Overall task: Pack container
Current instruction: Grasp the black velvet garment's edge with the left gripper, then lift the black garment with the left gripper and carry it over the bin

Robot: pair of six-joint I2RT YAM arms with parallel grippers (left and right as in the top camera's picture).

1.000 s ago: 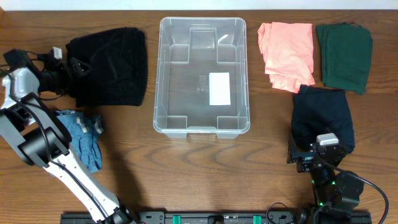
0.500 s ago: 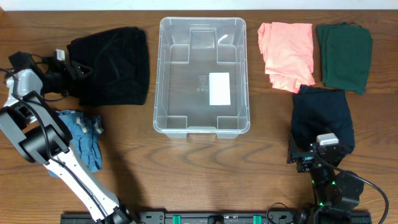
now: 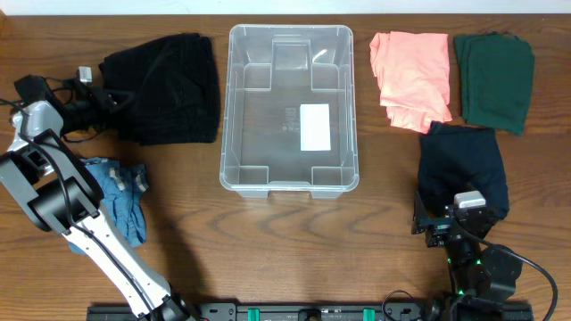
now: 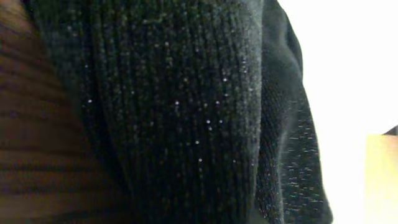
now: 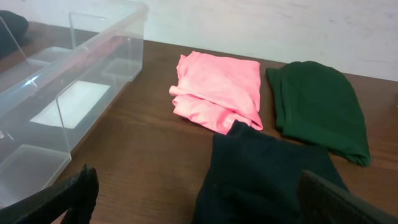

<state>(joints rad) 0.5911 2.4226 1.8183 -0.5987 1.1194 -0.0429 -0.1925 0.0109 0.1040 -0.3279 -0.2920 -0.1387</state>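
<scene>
The container (image 3: 268, 116) sits upright in the middle of the wooden surface (image 3: 268, 241), toward its far edge, with its long sides running front to back. It is clear and holds nothing; a white label (image 3: 315, 127) shows on its base, right of center.

Just left of the container lies a black knitted cloth (image 3: 169, 89), close to its left wall but apart from it. The left fingers (image 3: 109, 96) meet this cloth's left edge. The left wrist view is filled with the black ribbed knit pressed close to the lens, and the fingers are closed on the cloth. Nearer the front on that side, a crumpled light blue cloth (image 3: 120, 192) lies beside the left arm.

On the container's right are 3 folded cloths. A pink one (image 3: 410, 76) lies near the right wall, a dark green one (image 3: 493, 78) is just beside it farther right, and a dark navy one (image 3: 464, 169) sits in front of those 2, its far edge overlapping the pink one's corner. The right fingers (image 5: 78, 190) are spread wide and hold nothing, positioned at the near edge of the navy cloth.
</scene>
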